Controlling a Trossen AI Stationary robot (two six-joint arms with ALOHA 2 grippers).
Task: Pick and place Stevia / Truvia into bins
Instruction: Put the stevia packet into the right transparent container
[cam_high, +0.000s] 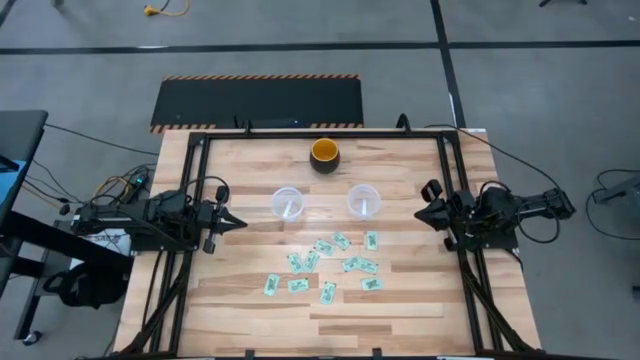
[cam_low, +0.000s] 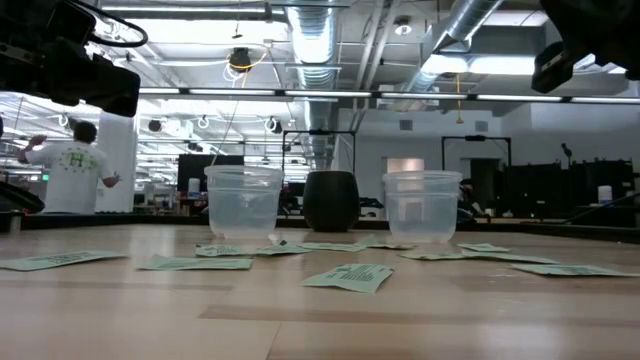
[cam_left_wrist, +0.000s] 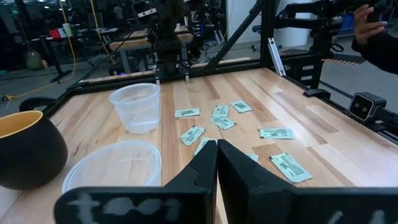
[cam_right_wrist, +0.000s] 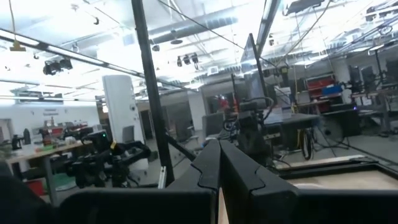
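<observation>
Several light green and white Stevia sachets (cam_high: 330, 264) lie flat and scattered on the wooden table, near of two clear plastic cups, the left cup (cam_high: 288, 203) and the right cup (cam_high: 363, 200). The sachets (cam_left_wrist: 224, 121) and both cups show in the left wrist view, and the cups stand upright in the low view (cam_low: 243, 203). My left gripper (cam_high: 243, 221) hovers shut at the table's left side, pointing right. My right gripper (cam_high: 419, 213) hovers shut at the right side, pointing left, away from the sachets.
A dark bowl with an orange inside (cam_high: 324, 153) stands far of the cups, near the table's far edge. A black frame (cam_high: 446, 180) borders the table on the left, right and far sides. People (cam_low: 75, 165) show in the room beyond.
</observation>
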